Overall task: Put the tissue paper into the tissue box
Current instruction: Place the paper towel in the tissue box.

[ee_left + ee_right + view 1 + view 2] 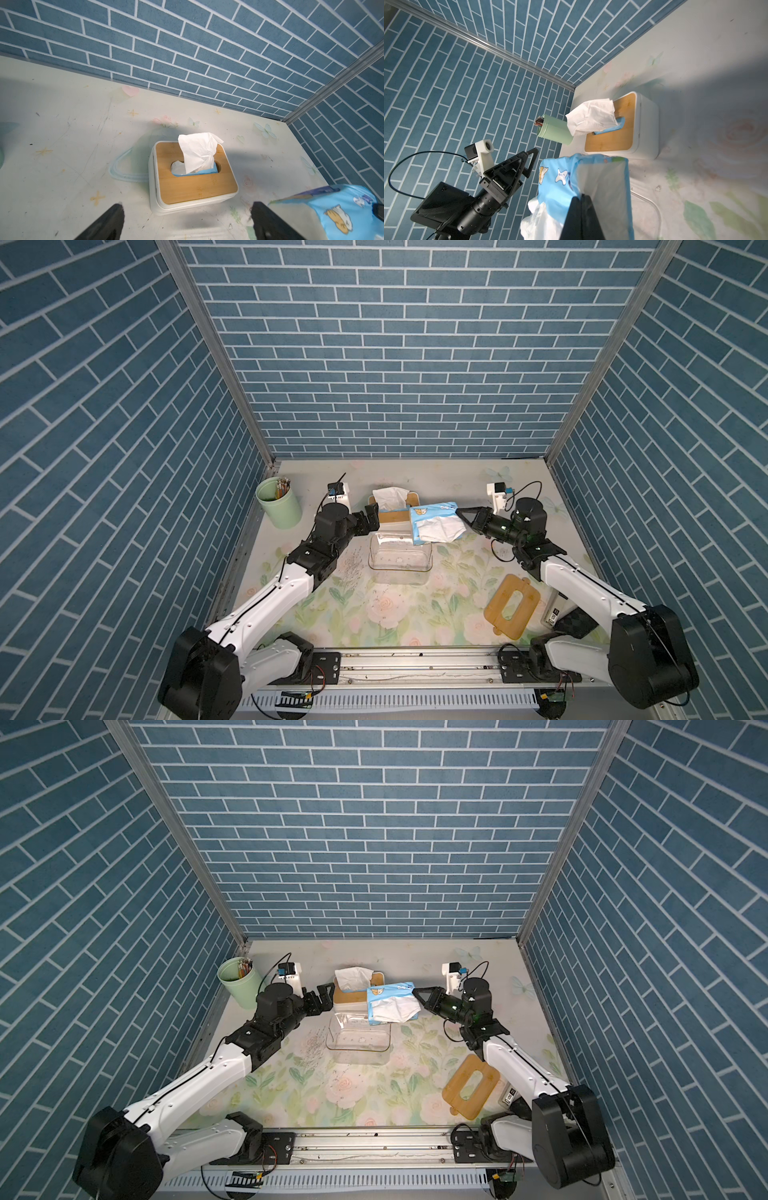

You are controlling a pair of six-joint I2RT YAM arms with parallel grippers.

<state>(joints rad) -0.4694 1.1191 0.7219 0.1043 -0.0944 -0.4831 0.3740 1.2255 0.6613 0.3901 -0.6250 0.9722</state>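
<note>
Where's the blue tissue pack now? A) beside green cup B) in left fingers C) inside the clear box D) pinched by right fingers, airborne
D: the right fingers are shut on an edge of the blue tissue pack, holding it up over the clear box.

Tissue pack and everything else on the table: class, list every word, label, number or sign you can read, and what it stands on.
On the blue tissue pack: white logo beside a cartoon animal, too blurred to read.
On the small white object beside the loose wooden lid: dark printed label, too small to read.
No other text can be read anywhere.
</note>
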